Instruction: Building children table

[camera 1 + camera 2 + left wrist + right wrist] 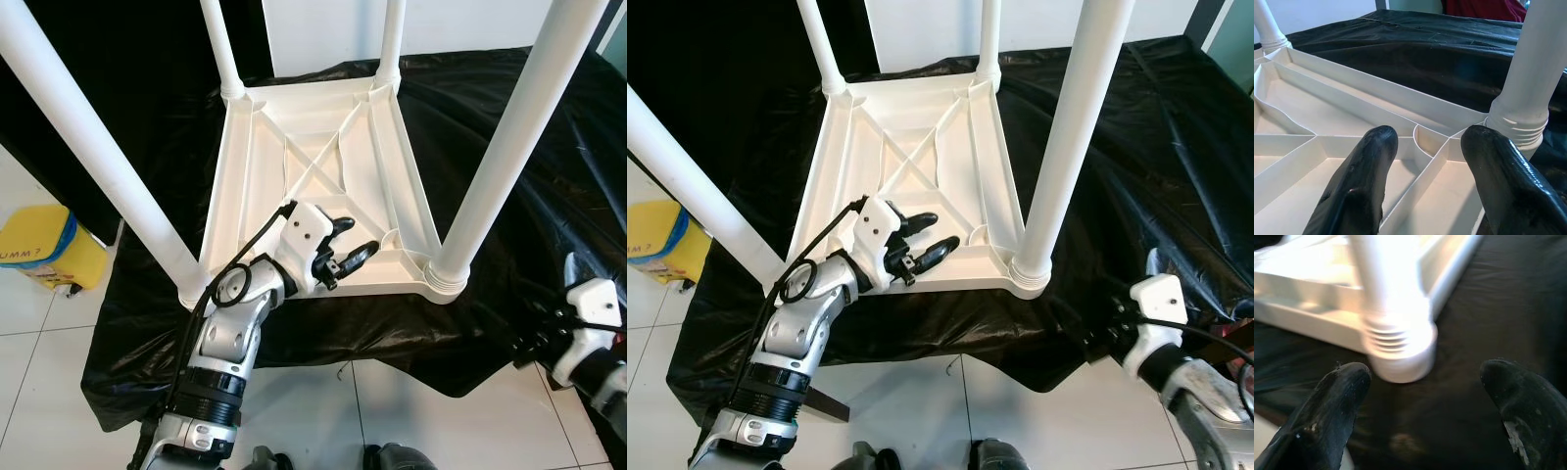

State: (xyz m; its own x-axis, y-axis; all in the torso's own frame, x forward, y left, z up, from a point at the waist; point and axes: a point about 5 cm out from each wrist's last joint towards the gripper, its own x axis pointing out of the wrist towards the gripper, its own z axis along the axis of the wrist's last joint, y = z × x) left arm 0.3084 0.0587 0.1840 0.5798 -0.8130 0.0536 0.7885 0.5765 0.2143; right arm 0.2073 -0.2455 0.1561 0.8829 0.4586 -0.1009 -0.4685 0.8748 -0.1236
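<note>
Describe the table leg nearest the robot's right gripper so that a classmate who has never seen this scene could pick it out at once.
Find the white table lying upside down on the black sheet. Four white legs rise from its corners. Take the leg at the near corner on the robot's right, where screw threads show at its base, just ahead of the open right gripper.

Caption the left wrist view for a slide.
Open left gripper hovers over the upturned white table's ribbed underside, near a screwed-in leg.
</note>
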